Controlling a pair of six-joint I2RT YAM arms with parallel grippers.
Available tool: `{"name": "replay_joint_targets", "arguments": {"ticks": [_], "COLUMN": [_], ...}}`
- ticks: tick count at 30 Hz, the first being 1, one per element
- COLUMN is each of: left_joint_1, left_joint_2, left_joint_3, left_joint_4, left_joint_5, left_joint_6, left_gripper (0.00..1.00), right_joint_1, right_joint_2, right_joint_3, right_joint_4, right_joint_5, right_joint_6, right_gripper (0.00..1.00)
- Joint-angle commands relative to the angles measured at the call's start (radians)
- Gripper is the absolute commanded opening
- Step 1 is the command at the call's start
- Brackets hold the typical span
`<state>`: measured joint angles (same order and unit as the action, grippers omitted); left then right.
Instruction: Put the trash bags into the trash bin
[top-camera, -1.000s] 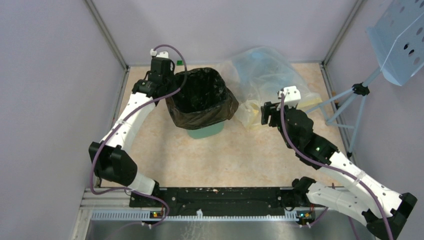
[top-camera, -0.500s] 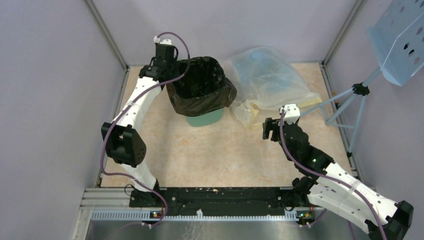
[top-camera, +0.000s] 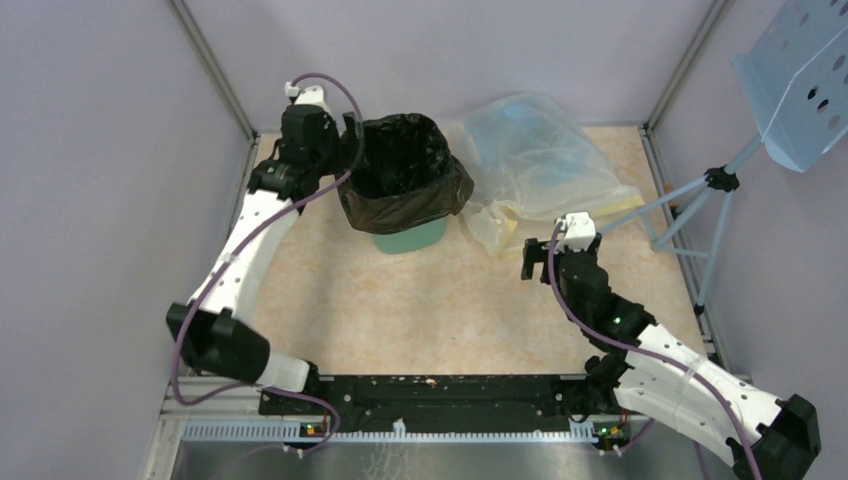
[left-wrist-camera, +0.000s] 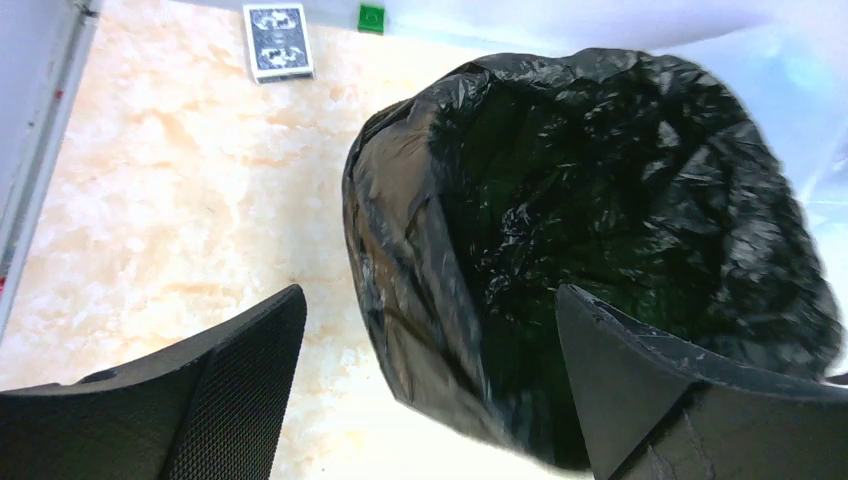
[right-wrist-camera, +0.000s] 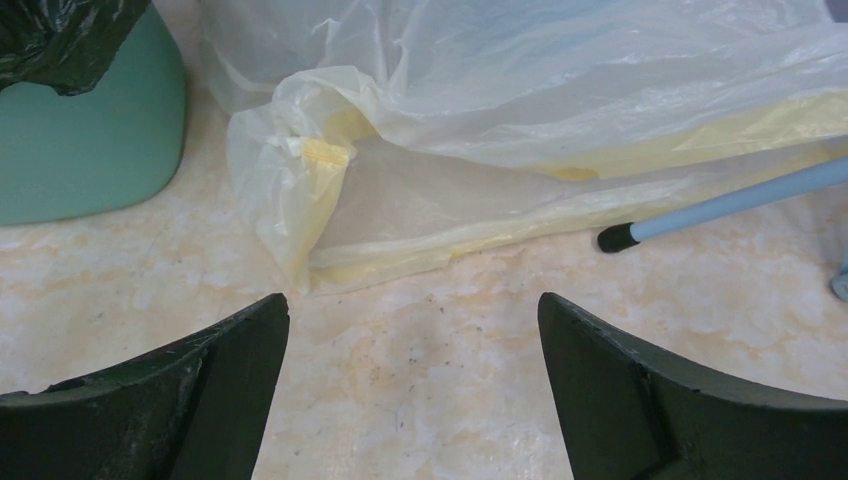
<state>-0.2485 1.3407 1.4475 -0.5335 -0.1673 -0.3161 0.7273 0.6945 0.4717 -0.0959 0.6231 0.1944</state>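
The black trash bag (top-camera: 405, 180) lines the mint-green trash bin (top-camera: 410, 242), with its mouth open and its skirt folded down over the rim. My left gripper (top-camera: 348, 130) is open at the bag's left rim. In the left wrist view the bag's (left-wrist-camera: 600, 220) left edge lies between the spread jaws of the left gripper (left-wrist-camera: 430, 330), not pinched. My right gripper (top-camera: 530, 258) is open over bare floor, to the right of the bin. In the right wrist view the right gripper (right-wrist-camera: 412, 320) holds nothing, and the bin (right-wrist-camera: 90, 140) is at upper left.
A big clear-yellowish plastic bag (top-camera: 535, 165) lies right of the bin, just ahead of the right gripper. A blue tripod (top-camera: 700, 195) with a perforated panel (top-camera: 800, 80) stands at the right wall. A small patterned box (left-wrist-camera: 280, 40) and a green cube (left-wrist-camera: 371, 17) sit by the back wall.
The left gripper opened and let go of the bag's rim, rising slightly. The right arm drew back from the clear bag toward the near side, its jaws spreading wider.
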Motion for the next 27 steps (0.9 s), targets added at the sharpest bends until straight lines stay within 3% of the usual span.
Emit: {"name": "replay_joint_targets", "arguments": {"ticks": [1, 7, 11, 14, 17, 21, 27], "left_joint_1": [0.003, 0.003, 0.002, 0.002, 0.002, 0.002, 0.002], "left_joint_2": [-0.23, -0.613, -0.72, -0.736, -0.732, -0.7, -0.579], "left_joint_3": [-0.152, -0.649, -0.856, -0.972, -1.056, -1.129, -1.229], "left_joint_4": [0.093, 0.374, 0.474, 0.588, 0.711, 0.823, 1.024], "left_joint_5": [-0.064, 0.014, -0.082, -0.065, 0.01, -0.044, -0.139], "left_joint_6": [-0.043, -0.037, -0.079, -0.057, 0.022, 0.09, 0.156], "left_gripper": [0.99, 0.99, 0.99, 0.99, 0.99, 0.99, 0.99], "right_joint_1": [-0.009, -0.039, -0.317, -0.453, -0.46, -0.46, -0.461], "right_joint_2": [-0.077, -0.113, -0.123, -0.122, -0.093, -0.035, 0.183], "right_joint_3": [-0.029, -0.121, -0.165, -0.242, -0.264, -0.322, -0.497], "right_joint_4": [0.189, 0.271, 0.29, 0.419, 0.458, 0.632, 1.151], "right_joint_5": [0.081, 0.094, -0.132, -0.214, -0.116, -0.051, -0.036], "right_joint_6": [-0.05, -0.055, 0.087, 0.066, 0.012, -0.085, -0.19], "right_gripper": [0.94, 0.99, 0.99, 0.96, 0.96, 0.96, 0.97]}}
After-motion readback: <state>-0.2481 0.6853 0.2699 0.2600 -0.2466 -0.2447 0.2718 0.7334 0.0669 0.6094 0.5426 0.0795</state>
